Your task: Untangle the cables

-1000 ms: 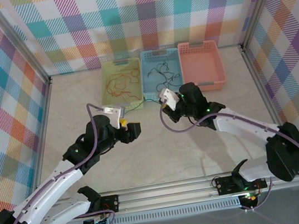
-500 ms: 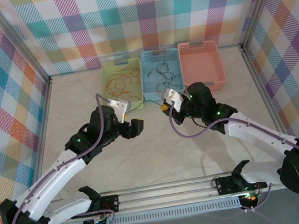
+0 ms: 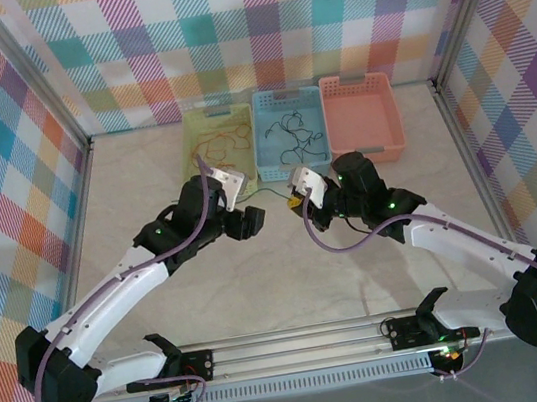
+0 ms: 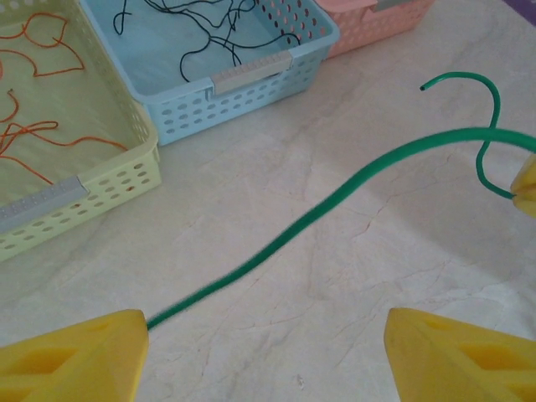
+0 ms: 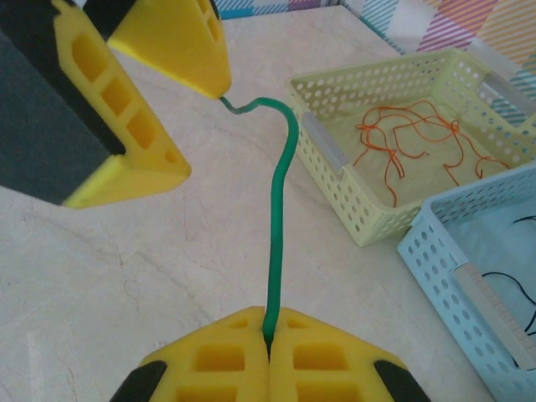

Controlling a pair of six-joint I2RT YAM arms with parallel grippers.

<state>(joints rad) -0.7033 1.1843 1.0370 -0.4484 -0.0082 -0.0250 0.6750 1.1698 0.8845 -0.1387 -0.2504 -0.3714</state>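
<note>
Well, the green cable point(image 4: 335, 201) is the one in play. It is stretched over the pale surface point(image 4: 352, 285), running between the two arms just in front of the baskets. The right fingers point(image 5: 268, 328) are pressed fully together on one end of it, and the wire comes straight out of the seam between the yellow pads. From there it crosses over, bends in a small kink and reaches the left fingers point(image 3: 251, 220), which stand wide apart. The cable meets the tip of one of them. Whether it only touches there or is caught I cannot tell, and nothing sits in the gap between the two. Over in the left wrist view, a loose curl of the same cable hooks up and back close to the right fingers.

Beyond that, the orange cables point(image 5: 402, 146) lie in loose loops on the floor of the yellow-green basket point(image 4: 92, 197). Right beside it, the black cables point(image 4: 218, 33) sprawl inside the blue basket point(image 4: 251, 84). The pink basket point(image 3: 362, 116) sits on the blue one's other side. All three stand in a row at the far side of the surface.
</note>
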